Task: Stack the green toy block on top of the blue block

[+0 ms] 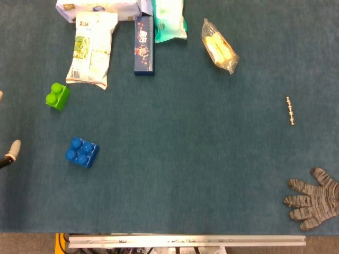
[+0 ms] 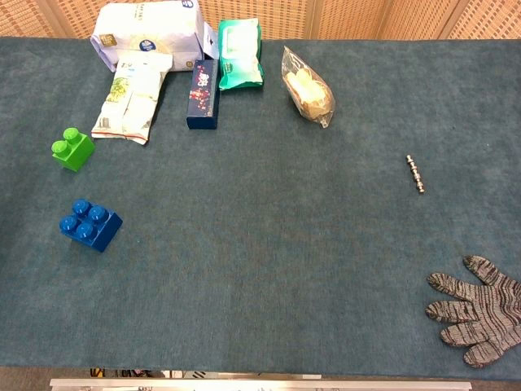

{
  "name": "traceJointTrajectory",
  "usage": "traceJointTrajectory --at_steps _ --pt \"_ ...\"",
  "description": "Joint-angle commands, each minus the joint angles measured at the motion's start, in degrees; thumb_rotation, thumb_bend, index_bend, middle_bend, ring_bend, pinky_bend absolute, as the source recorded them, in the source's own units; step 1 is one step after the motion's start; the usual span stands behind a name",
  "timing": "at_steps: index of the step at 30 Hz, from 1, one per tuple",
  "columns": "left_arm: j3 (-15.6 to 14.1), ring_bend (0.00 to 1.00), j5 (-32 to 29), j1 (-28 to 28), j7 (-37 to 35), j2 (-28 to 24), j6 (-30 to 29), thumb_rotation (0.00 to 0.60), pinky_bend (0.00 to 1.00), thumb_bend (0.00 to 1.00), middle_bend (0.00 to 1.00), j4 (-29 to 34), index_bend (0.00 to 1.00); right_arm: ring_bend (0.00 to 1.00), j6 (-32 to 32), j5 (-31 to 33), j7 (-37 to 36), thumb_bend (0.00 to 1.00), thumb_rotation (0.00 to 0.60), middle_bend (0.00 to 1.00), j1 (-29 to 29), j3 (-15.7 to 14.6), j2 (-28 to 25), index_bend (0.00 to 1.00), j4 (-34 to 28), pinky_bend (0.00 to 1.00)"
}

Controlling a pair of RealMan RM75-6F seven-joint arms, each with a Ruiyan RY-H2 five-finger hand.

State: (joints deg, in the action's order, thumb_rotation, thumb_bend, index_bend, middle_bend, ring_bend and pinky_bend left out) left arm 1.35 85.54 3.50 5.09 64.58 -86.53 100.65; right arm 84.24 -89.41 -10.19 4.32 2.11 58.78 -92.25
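Note:
The green block (image 1: 57,96) (image 2: 72,149) sits on the teal table cover at the left, just below a snack bag. The blue block (image 1: 81,152) (image 2: 89,224), wider and studded on top, lies nearer the front, apart from the green one. Only two pale fingertips (image 1: 14,147) of my left hand (image 1: 6,154) poke in at the left edge of the head view, spread far apart and left of both blocks, with nothing between them. A grey knit glove lies at the front right with its fingers spread.
Along the far edge lie a white tissue pack (image 2: 146,28), a snack bag (image 1: 91,48), a dark blue box (image 1: 144,45), a green wipes pack (image 1: 169,20) and a clear bag of biscuits (image 1: 219,46). A small metal rod (image 1: 290,110) lies at the right.

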Motion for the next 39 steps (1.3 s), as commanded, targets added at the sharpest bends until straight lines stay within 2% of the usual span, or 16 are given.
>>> traceJointTrajectory --at_steps 1,7,15,25,31,39 --pt "0.0 0.0 0.1 0.0 0.0 -0.1 0.0 0.6 0.02 0.29 0.0 0.0 0.0 0.06 0.1 0.0 0.1 0.23 0.6 0.25 0.0 0.0 -0.1 0.16 -0.1 0.11" --pt "-0.1 0.0 0.6 0.0 -0.3 -0.2 0.0 0.6 0.02 0.29 0.01 -0.3 0.0 0.07 0.6 -0.1 0.2 0.23 0.6 0.25 -0.1 0.2 -0.6 0.16 -0.3 0.11" --pt "-1.3 0.0 4.8 1.6 -3.8 -1.7 1.7 0.6 0.03 0.29 0.02 -2.4 0.04 0.07 1.6 0.1 0.4 0.23 0.6 0.25 0.1 1.1 -1.6 0.16 -1.0 0.11" --pt "-5.2 0.03 10.8 7.0 -6.2 -4.8 11.5 0.6 0.03 0.29 0.08 -3.7 0.1 0.07 1.6 0.2 -0.2 0.23 0.6 0.25 0.3 1.4 -2.2 0.16 -1.2 0.11" --pt "-6.5 0.03 12.9 11.0 -6.4 -5.7 17.5 0.6 0.03 0.29 0.09 -3.4 0.11 0.07 2.0 0.2 -0.3 0.23 0.6 0.25 -0.1 1.2 -2.3 0.16 -1.2 0.11" --pt "-7.2 0.03 12.5 15.4 -5.2 -6.4 24.7 0.6 0.03 0.29 0.09 -3.0 0.12 0.07 2.3 0.4 -0.5 0.23 0.6 0.25 -0.4 1.1 -2.3 0.16 -0.9 0.11"
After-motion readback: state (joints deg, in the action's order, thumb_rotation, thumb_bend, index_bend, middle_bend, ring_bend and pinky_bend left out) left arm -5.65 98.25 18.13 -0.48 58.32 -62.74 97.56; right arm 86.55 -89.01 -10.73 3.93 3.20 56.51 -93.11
